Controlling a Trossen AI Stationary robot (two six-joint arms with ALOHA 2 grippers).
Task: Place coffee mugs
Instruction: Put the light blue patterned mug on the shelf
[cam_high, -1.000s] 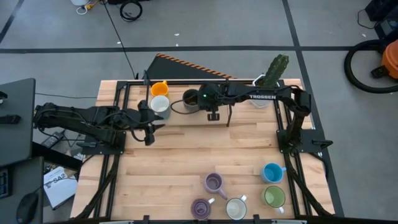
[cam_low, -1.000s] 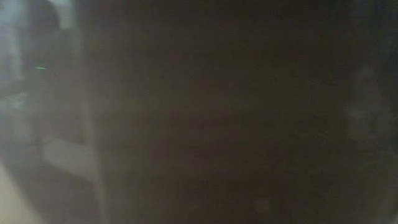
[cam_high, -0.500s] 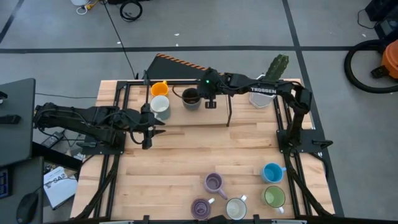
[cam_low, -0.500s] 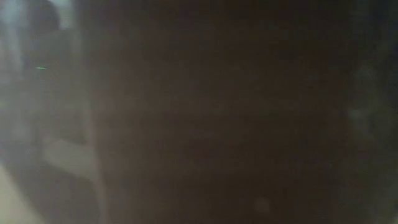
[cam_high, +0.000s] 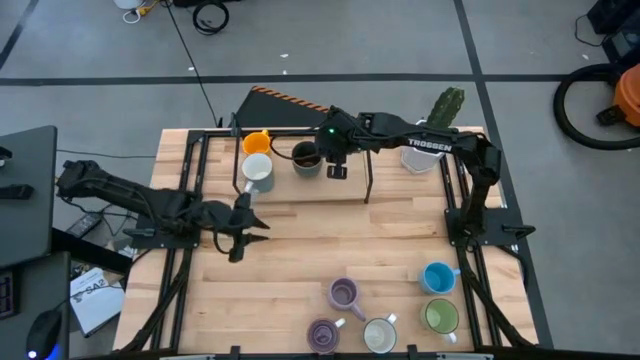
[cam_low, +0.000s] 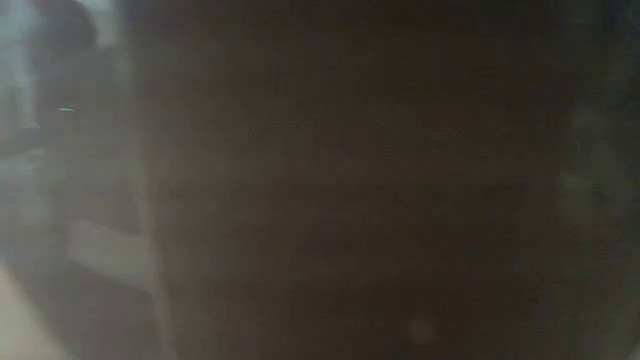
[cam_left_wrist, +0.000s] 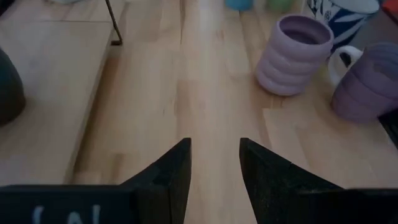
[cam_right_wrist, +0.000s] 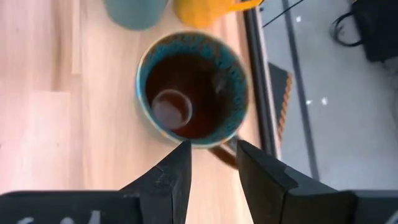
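In the high view the dark brown mug (cam_high: 306, 157) stands on a raised wooden shelf (cam_high: 400, 185) at the far side, beside a white mug (cam_high: 257, 170) and an orange mug (cam_high: 257, 143). My right gripper (cam_high: 337, 170) hovers open just right of the brown mug. In the right wrist view its fingers (cam_right_wrist: 213, 149) stand on either side of the mug's handle (cam_right_wrist: 221, 155), above it. My left gripper (cam_high: 250, 230) is open over bare table. In its wrist view (cam_left_wrist: 214, 146) it faces two purple mugs (cam_left_wrist: 292, 53) (cam_left_wrist: 367, 84). The low view shows only a dark blur.
Near the table's near edge stand two purple mugs (cam_high: 344, 293) (cam_high: 323, 335), a white mug (cam_high: 379, 334), a green mug (cam_high: 441, 316) and a blue mug (cam_high: 437, 277). A white pot with a cactus (cam_high: 432, 140) sits at the far right. A thin black shelf leg (cam_high: 367, 190) stands mid-table.
My right gripper has moved toward the far edge, rising from beside the dark brown mug, which has stayed in place. My left gripper has drawn away from the white mug toward the near edge and turned toward the purple mugs.
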